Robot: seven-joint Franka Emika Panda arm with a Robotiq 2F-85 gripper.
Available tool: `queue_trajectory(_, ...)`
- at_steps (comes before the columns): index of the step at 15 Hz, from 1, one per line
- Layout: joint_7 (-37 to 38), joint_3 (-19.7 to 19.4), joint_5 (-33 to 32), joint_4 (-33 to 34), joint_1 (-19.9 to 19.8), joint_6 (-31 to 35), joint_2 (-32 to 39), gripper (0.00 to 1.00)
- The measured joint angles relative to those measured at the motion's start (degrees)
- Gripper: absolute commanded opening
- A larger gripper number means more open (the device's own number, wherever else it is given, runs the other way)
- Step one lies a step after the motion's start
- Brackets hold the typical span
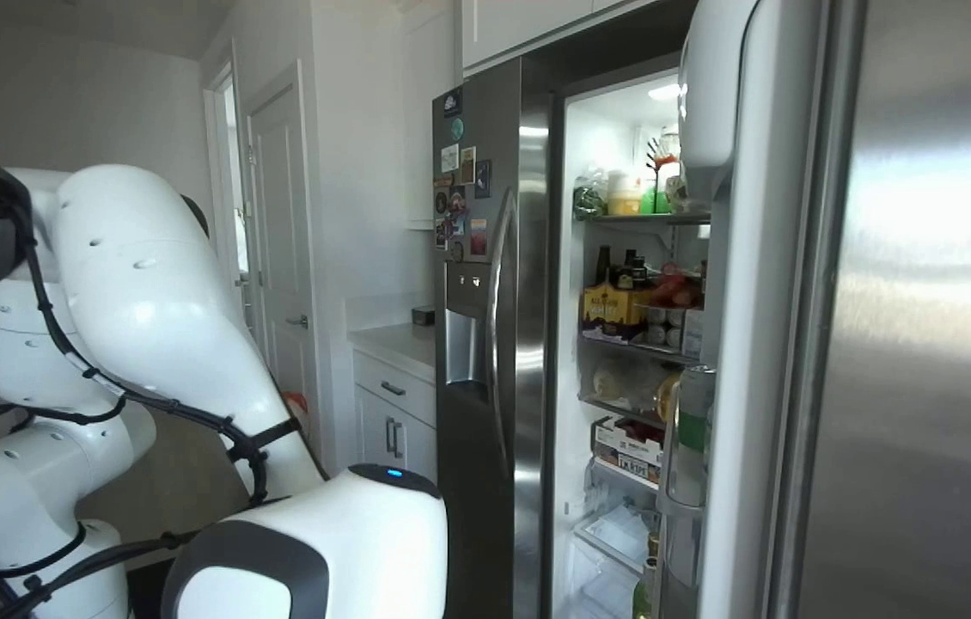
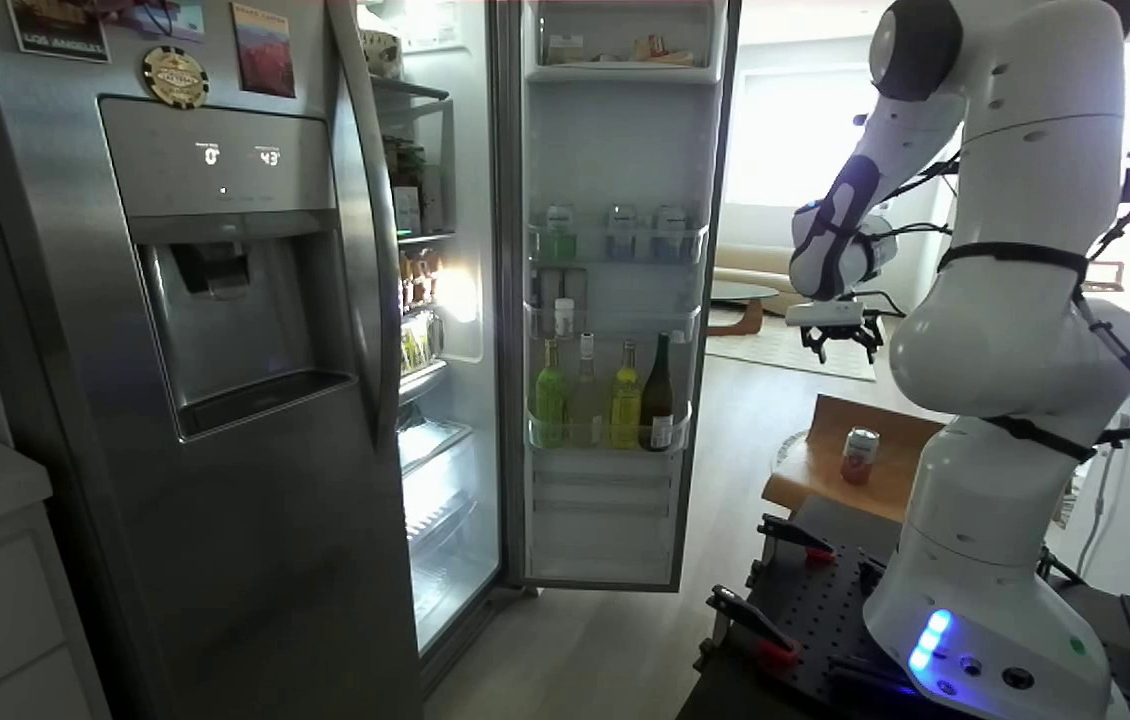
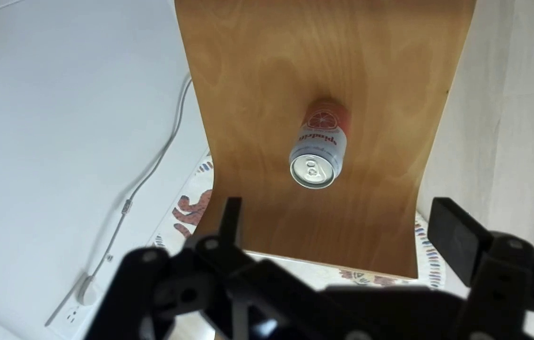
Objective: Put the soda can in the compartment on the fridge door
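We see one Spindrift soda can [image 3: 320, 144] upright on the curved wooden tabletop [image 3: 380, 156], below our one gripper [image 2: 846, 352], spread wide and holding nothing. To the left, in an exterior view, the fridge door [image 2: 620, 160] bears three cans [image 2: 622, 235] and four tall bottles [image 2: 627, 400].

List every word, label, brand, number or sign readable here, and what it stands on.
"spindrif…", upside down in the wrist view: red-and-white cylindrical soda can
"0°" and "43°": grey stainless-steel dispenser panel
"LOS ANGELES": dark rectangular magnet
"I'M RIPE": white cardboard box
Too small or blurred: other magnets, yellow cardboard carton, glass bottles and drink cans on the white-lined fridge door.
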Motion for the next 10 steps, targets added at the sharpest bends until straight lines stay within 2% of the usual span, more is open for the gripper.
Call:
queue_trajectory(5,-10.65,-3.24,12.43,6.84,-0.48,-0.01,8.00,1.00)
queue_trajectory(10,-23.48,-5.07,19.01,11.81,-2.46,0.40,14.42,1.00)
